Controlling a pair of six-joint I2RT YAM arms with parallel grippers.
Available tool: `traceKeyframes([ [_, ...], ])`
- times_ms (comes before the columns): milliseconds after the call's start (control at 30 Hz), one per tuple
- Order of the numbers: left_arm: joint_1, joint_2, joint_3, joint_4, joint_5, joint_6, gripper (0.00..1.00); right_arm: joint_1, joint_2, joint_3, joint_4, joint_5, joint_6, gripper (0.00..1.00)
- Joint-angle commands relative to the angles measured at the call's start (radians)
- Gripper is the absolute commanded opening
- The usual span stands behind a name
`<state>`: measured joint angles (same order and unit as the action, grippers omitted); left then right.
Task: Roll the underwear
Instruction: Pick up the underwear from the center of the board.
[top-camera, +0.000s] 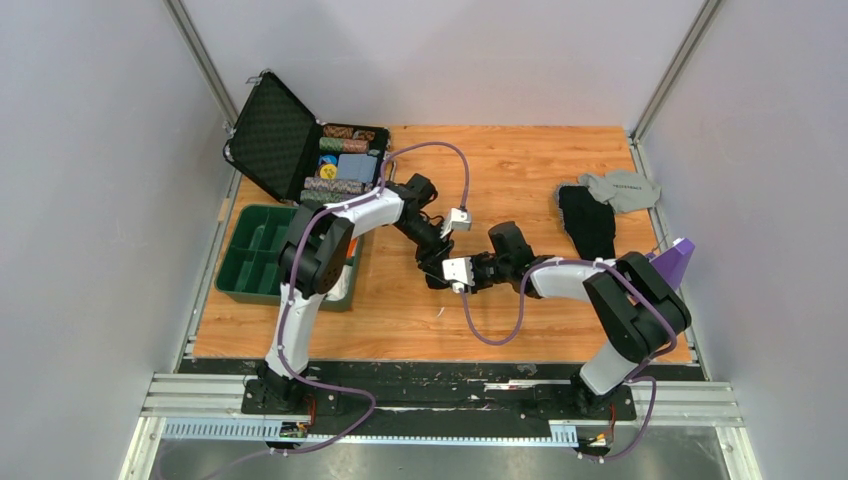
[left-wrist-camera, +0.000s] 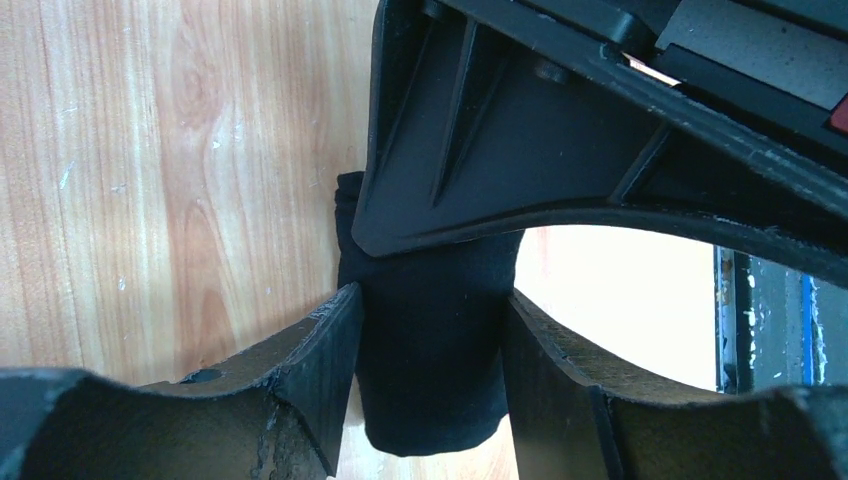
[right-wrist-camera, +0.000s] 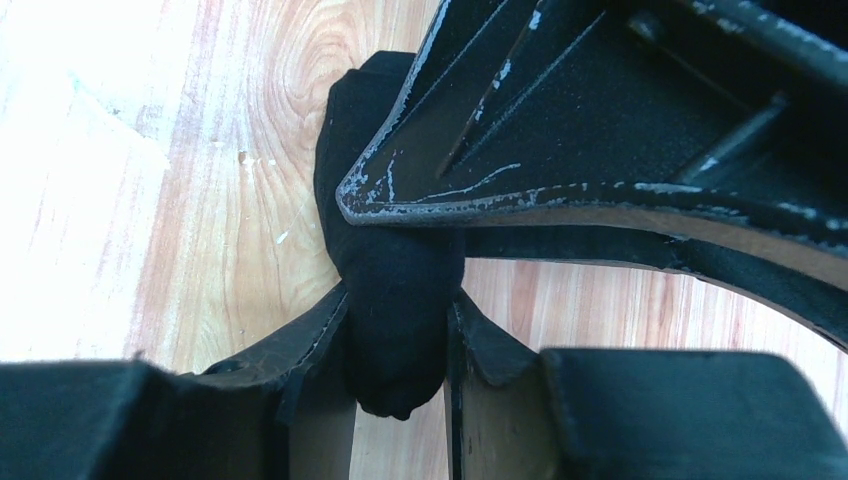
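Observation:
The underwear (left-wrist-camera: 430, 350) is a small roll of black cloth, low over the wooden table near its middle; no white waistband shows. My left gripper (left-wrist-camera: 430, 340) has a finger loosely at each side of it. My right gripper (right-wrist-camera: 400, 340) pinches the same roll (right-wrist-camera: 395, 290) tightly from the opposite side. In each wrist view the other gripper's black finger crosses above the roll. In the top view both grippers, left (top-camera: 437, 266) and right (top-camera: 447, 278), meet at the dark bundle (top-camera: 436, 283), which they mostly hide.
A second flat black garment (top-camera: 588, 222) lies at the right back beside a light grey garment (top-camera: 622, 188). An open black case (top-camera: 285, 140) with small items and a green divided tray (top-camera: 252, 255) stand at the left. A purple object (top-camera: 672, 262) sits at the right edge.

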<state>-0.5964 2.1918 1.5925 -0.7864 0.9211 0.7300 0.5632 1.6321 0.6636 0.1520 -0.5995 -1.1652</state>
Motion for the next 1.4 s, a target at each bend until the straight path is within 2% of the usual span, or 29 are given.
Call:
traceKeyframes([
  [0,-0.016,0.083,-0.046,-0.023,-0.106,0.013,0.62,0.016,0.045,0.026,-0.037,0.043,-0.015,0.15],
  [133,-0.017,0.066,-0.072,0.006,-0.095,0.02,0.63,0.016,0.048,0.031,-0.037,0.047,-0.008,0.15],
  [167,-0.017,0.058,-0.084,0.033,-0.108,0.016,0.66,0.015,0.05,0.033,-0.038,0.047,-0.006,0.15],
  [367,-0.017,0.002,-0.176,0.194,-0.181,-0.081,0.67,0.015,0.054,0.043,-0.051,0.049,-0.005,0.15],
  [700,-0.018,-0.002,-0.231,0.212,-0.189,-0.071,0.69,0.015,0.068,0.061,-0.061,0.059,0.004,0.15],
  [833,-0.02,0.013,-0.231,0.231,-0.226,-0.103,0.66,0.016,0.074,0.071,-0.069,0.063,0.006,0.15],
  [900,-0.027,0.018,-0.225,0.217,-0.221,-0.09,0.6,0.016,0.074,0.071,-0.069,0.063,0.006,0.15],
  [967,-0.036,0.027,-0.214,0.19,-0.214,-0.072,0.48,0.017,0.074,0.069,-0.064,0.065,0.008,0.15],
  [1000,-0.039,0.036,-0.2,0.168,-0.207,-0.067,0.37,0.016,0.073,0.067,-0.059,0.067,0.011,0.15],
  [1033,-0.042,0.04,-0.194,0.157,-0.202,-0.062,0.32,0.017,0.072,0.065,-0.053,0.069,0.015,0.16],
  [1100,-0.046,0.055,-0.176,0.125,-0.18,-0.06,0.11,0.016,0.069,0.062,-0.045,0.073,0.022,0.18],
  [1133,-0.046,0.064,-0.165,0.115,-0.176,-0.074,0.07,0.017,0.066,0.059,-0.042,0.075,0.024,0.21],
  [1167,-0.047,0.067,-0.158,0.108,-0.169,-0.082,0.01,0.017,0.057,0.055,-0.04,0.077,0.027,0.25],
  [1233,-0.046,0.065,-0.147,0.102,-0.168,-0.108,0.0,0.016,0.022,0.044,-0.037,0.094,0.038,0.42],
  [1267,-0.046,0.056,-0.144,0.102,-0.169,-0.118,0.0,0.016,-0.005,0.04,-0.038,0.111,0.055,0.55],
  [1367,-0.038,0.018,-0.145,0.114,-0.184,-0.13,0.0,0.007,-0.126,0.063,-0.114,0.173,0.131,0.68],
])
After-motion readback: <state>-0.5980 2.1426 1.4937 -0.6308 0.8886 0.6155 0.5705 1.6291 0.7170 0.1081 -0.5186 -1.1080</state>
